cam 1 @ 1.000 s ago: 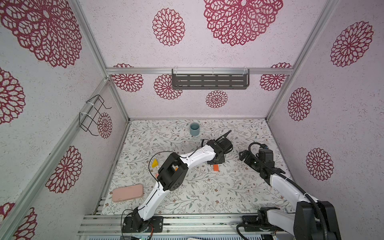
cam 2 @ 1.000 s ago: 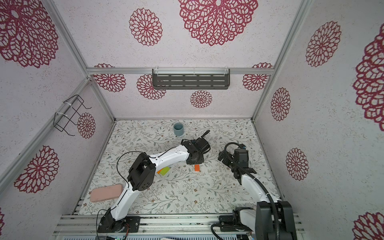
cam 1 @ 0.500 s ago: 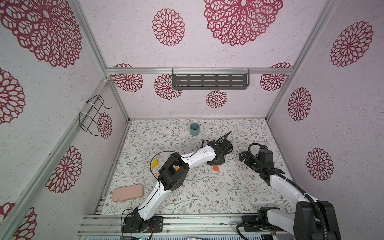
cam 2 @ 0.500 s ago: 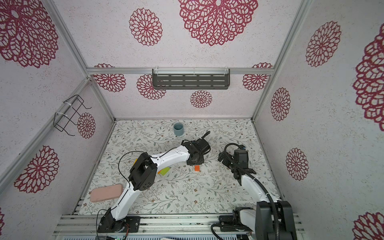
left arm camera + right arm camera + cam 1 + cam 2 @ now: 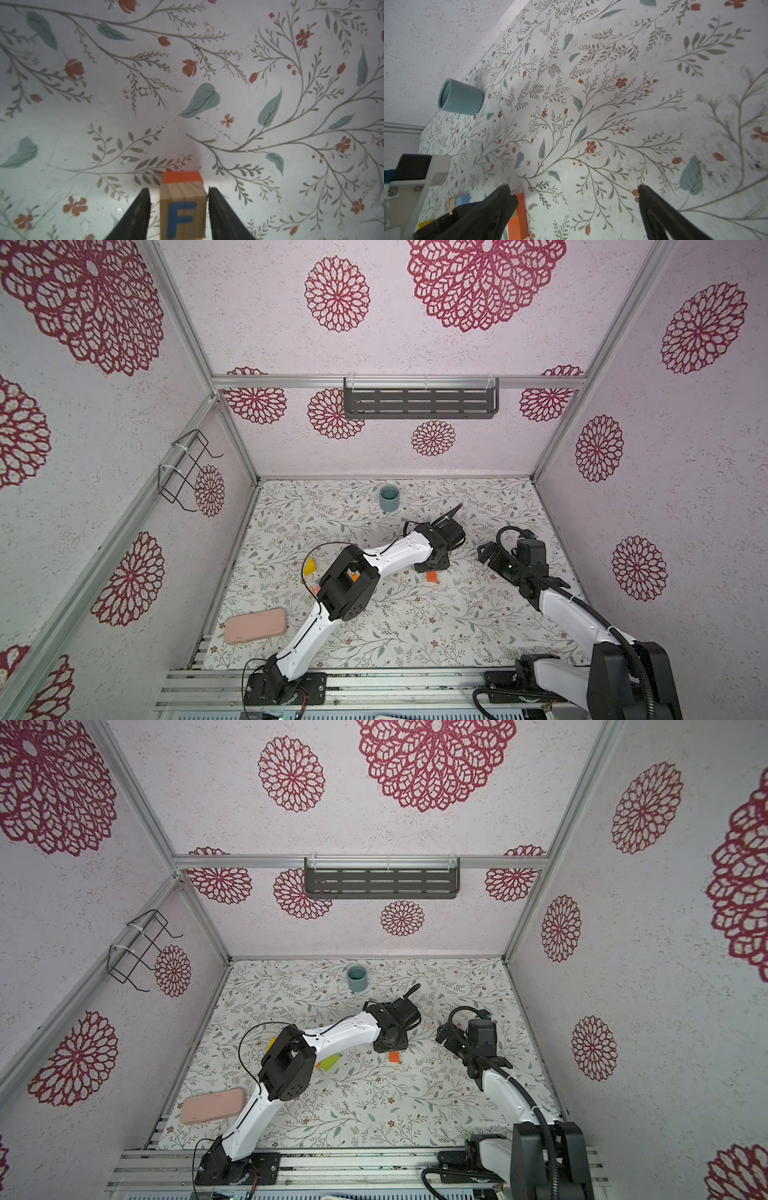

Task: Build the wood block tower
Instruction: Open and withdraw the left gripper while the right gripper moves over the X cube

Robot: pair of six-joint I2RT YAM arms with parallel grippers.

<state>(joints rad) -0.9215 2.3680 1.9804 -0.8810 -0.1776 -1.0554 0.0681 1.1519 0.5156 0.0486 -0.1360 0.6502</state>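
Wood blocks (image 5: pixel 394 1056): letter cube stands between parted left fingers

We see the left gripper (image 5: pixel 178 189) with its fingers (image 5: pixel 137 212) partly spread around a pale cube (image 5: pixel 182 214) printed with a blue F. One finger stands clear of the cube, with table showing in the gap. The other sits right at the cube's side, and we cannot tell whether it touches. We read no grip here. Just beyond the cube lies an orange block (image 5: pixel 181 177), its edge meeting the cube. Whether the cube rests on it or against it, we cannot tell. In both top views that orange block (image 5: pixel 432 576) peeks out at the near side of the left gripper's body, at mid-table, a little right of centre.

The right gripper (image 5: pixel 573 191) hangs to the right of this spot, its fingers spread wide with only the floral table (image 5: pixel 612 104) between them.

Further left, beside the elbow of the left arm (image 5: pixel 349 593), we find more of them: a yellow wedge (image 5: pixel 309 567) and a green block (image 5: pixel 329 1063). A grey-blue cup (image 5: pixel 389 497) stands at the far side, and a pink case (image 5: pixel 255 625) lies near left.
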